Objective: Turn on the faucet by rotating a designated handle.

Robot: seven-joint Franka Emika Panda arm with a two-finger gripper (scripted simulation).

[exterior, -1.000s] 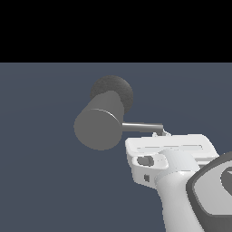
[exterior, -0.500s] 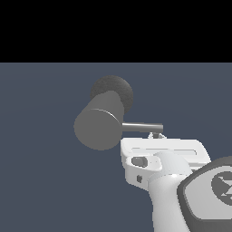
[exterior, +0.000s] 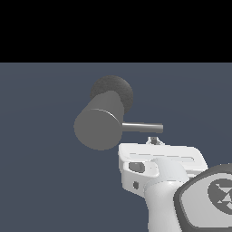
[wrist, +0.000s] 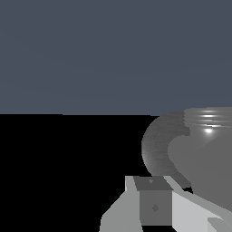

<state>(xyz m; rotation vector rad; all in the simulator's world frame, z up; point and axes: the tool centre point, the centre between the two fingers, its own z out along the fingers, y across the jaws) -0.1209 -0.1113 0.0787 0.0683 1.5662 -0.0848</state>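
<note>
Just under the handle (exterior: 141,127) of the faucet (exterior: 99,127), your gripper (exterior: 154,141) is sitting; you cannot tell its finger spread.

Flat, plain slate-blue surface (exterior: 41,181) fills lower part of exterior view; solid black band (exterior: 116,29) above it.

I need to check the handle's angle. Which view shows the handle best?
The exterior view: the handle shows full length, sticking sideways from the faucet. The wrist view shows only the faucet's body and base; I cannot make out the rod there.
</note>
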